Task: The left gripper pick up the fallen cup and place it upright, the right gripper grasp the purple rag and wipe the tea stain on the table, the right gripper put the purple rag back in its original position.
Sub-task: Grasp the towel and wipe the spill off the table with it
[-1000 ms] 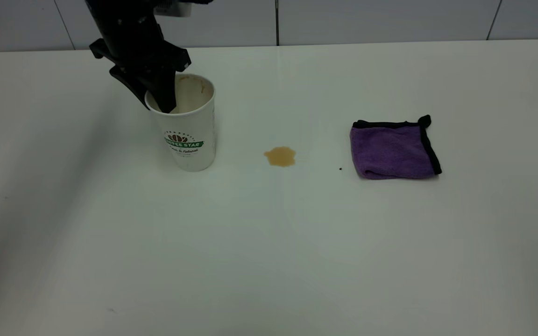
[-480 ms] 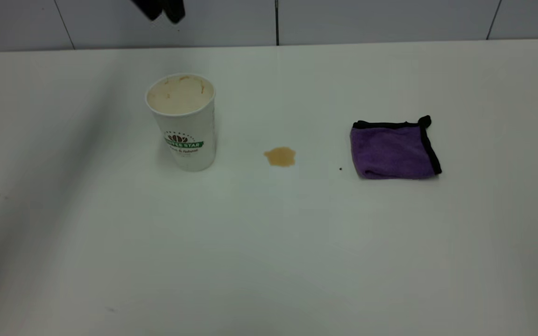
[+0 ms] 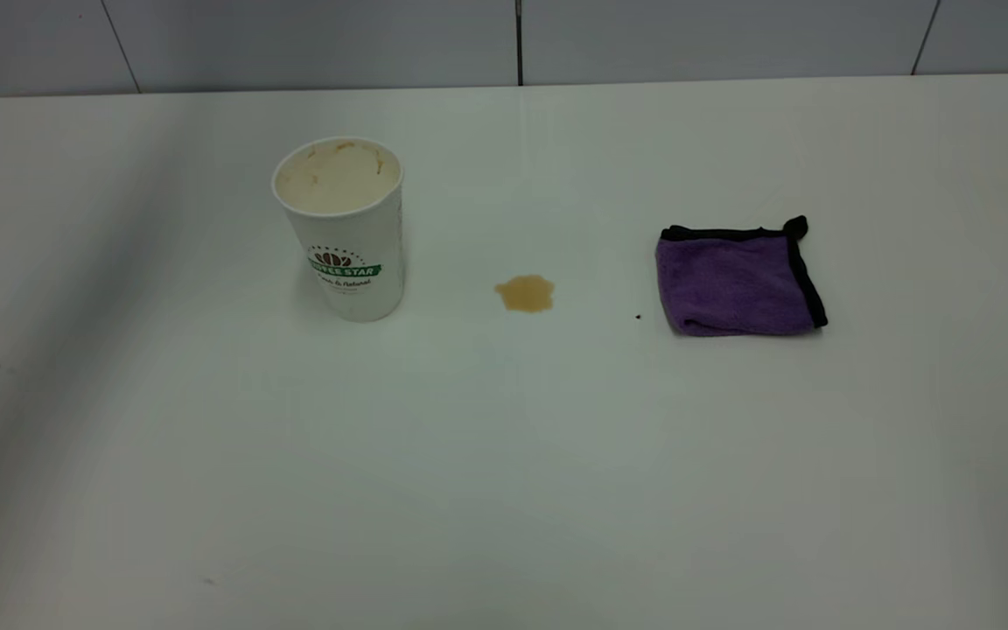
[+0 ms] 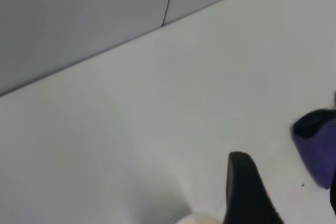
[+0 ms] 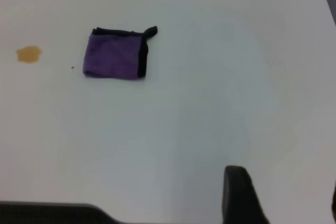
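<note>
The white cup [image 3: 343,226] stands upright on the table [image 3: 504,455] at the left, and nothing touches it. The amber tea stain [image 3: 524,293] lies between the cup and the folded purple rag [image 3: 738,278]. Neither gripper shows in the exterior view. In the left wrist view, my left gripper [image 4: 289,198] is open and empty high above the table, with the cup's rim [image 4: 202,219] far below it and the rag [image 4: 317,148] farther off. In the right wrist view, my right gripper [image 5: 286,203] is open and empty, well away from the rag [image 5: 115,54] and the stain [image 5: 29,54].
A grey panelled wall [image 3: 504,39] runs along the table's far edge. A tiny dark speck [image 3: 638,317] lies just left of the rag. A dark edge [image 5: 47,213] shows at the right wrist view's border.
My left gripper let go of the cup's rim, rose and left the exterior view at the top. The cup stays upright where it was. Rag and stain have not moved.
</note>
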`<act>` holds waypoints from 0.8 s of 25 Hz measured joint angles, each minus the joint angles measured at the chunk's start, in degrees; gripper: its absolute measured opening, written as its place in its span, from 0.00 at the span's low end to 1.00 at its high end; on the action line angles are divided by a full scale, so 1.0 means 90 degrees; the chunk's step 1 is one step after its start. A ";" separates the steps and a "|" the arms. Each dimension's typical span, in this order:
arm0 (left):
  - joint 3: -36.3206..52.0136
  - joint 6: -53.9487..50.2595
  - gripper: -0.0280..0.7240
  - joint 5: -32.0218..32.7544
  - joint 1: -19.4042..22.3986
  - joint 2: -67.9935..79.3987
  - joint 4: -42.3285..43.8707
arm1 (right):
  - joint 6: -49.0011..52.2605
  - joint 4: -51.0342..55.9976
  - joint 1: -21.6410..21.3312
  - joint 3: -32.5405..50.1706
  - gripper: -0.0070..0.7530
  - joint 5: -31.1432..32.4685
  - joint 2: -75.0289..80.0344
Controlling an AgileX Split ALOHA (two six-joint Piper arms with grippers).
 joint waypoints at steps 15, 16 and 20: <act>0.2299 -0.0290 0.61 0.0000 -0.0587 -0.3552 0.0001 | 0.0000 0.0000 0.0000 0.0000 0.60 0.0000 0.0000; 0.2748 -0.0290 0.61 0.0000 -0.0587 -0.3794 0.0062 | 0.0000 0.0000 0.0000 0.0000 0.60 0.0000 0.0000; 0.4768 -0.0260 0.61 0.0000 -0.0587 -0.4885 0.0323 | 0.0000 0.0000 0.0000 0.0000 0.60 0.0000 0.0000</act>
